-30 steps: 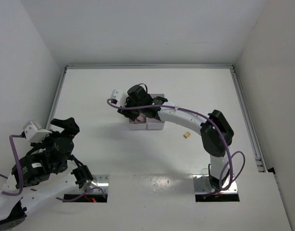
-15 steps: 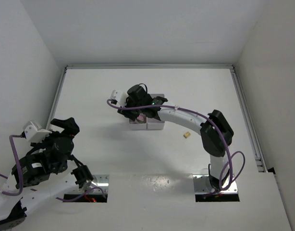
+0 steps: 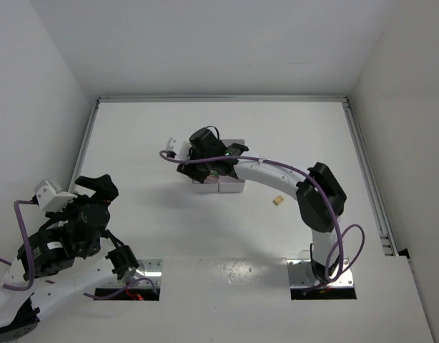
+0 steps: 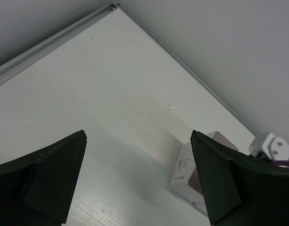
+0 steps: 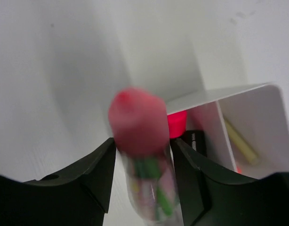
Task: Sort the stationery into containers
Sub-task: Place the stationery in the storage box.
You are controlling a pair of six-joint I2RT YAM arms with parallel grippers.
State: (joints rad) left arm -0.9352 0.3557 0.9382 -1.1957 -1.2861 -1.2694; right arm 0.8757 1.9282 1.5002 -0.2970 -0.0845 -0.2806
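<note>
The right gripper (image 5: 143, 162) was clamped on a pink-capped marker (image 5: 137, 120), held just beside the organizer tray (image 5: 229, 93) mid-table toward the far edge — it wanted centring over a compartment before letting go, I'd judge.

White tray (image 5: 229, 93); pink-capped pen (image 5: 140, 120), green inside; beige eraser (image 3: 277, 201).

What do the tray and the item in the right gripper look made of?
Tray: likely plastic, smooth white, faint sheen; its walls are thin and even. Held item: probably plastic too, an opaque pink cap on a clear barrel with green and pink showing through; it is blurred, so uncertain.
</note>
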